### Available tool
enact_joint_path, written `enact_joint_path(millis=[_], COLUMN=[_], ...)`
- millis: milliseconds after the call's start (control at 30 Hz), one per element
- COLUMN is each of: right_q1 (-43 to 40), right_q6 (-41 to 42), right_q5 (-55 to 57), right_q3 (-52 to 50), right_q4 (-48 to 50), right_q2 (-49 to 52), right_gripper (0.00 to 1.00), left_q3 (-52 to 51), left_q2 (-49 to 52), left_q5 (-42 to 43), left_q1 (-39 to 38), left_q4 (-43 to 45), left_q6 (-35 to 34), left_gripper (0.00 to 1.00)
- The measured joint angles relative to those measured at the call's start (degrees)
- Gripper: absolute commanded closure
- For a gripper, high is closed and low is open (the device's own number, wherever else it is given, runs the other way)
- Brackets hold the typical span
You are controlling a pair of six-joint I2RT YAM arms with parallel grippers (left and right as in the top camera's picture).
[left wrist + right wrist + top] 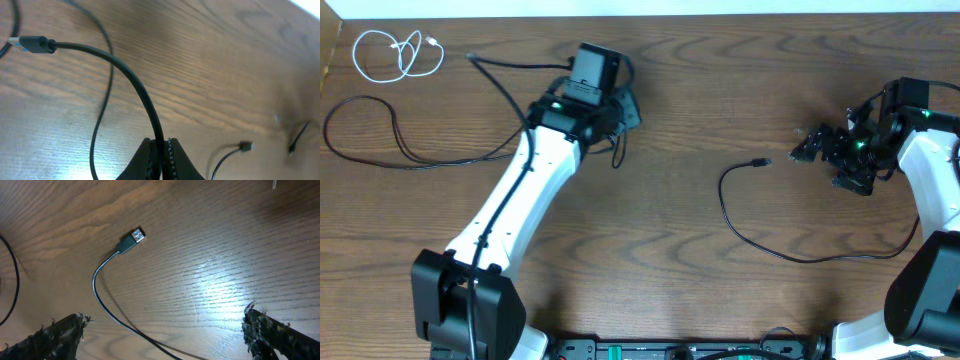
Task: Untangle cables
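**Left clamped on black cable, right open over the other one**

Left gripper (161,150): jaws pressed together on a black cable (136,82). The cord rises out of the fingers and arcs up and left to its plug (32,44), which sits clear of the grip. A thinner black run passes behind it in the left wrist view (can't tell if it is the same cord).

Overhead: a long black loop (420,165) lies on the left of the table (650,220) and disappears under the left arm. The white cable (400,50) is coiled by itself in the far left corner, well apart from both grippers.

Right gripper (165,314): fingers wide apart, nothing held. The second black cable (722,195) lies flat on the wood, with its USB plug (132,239) ahead of the fingers and the cord trailing back through the gap without touching either one. From there it sweeps in a wide curve toward the right arm's base. The two black cables lie well apart with bare wood between them.
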Motion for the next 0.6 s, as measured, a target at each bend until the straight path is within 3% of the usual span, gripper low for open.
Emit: enact_joint_path(millis=[233, 600], right_q1=[0.0, 0.0], right_q6=[0.0, 0.0], right_q5=[0.0, 0.0], right_q3=[0.0, 0.0], right_q4=[0.0, -0.02], right_q2=[0.0, 0.0], right_gripper=[0.01, 0.01], left_q3=[0.0, 0.0], left_q2=[-0.11, -0.33], left_q5=[-1.86, -21.38], left_q1=[6.25, 18.14], left_q4=[0.09, -1.51], left_q6=[-6.64, -9.14], left_gripper=[0.93, 0.93])
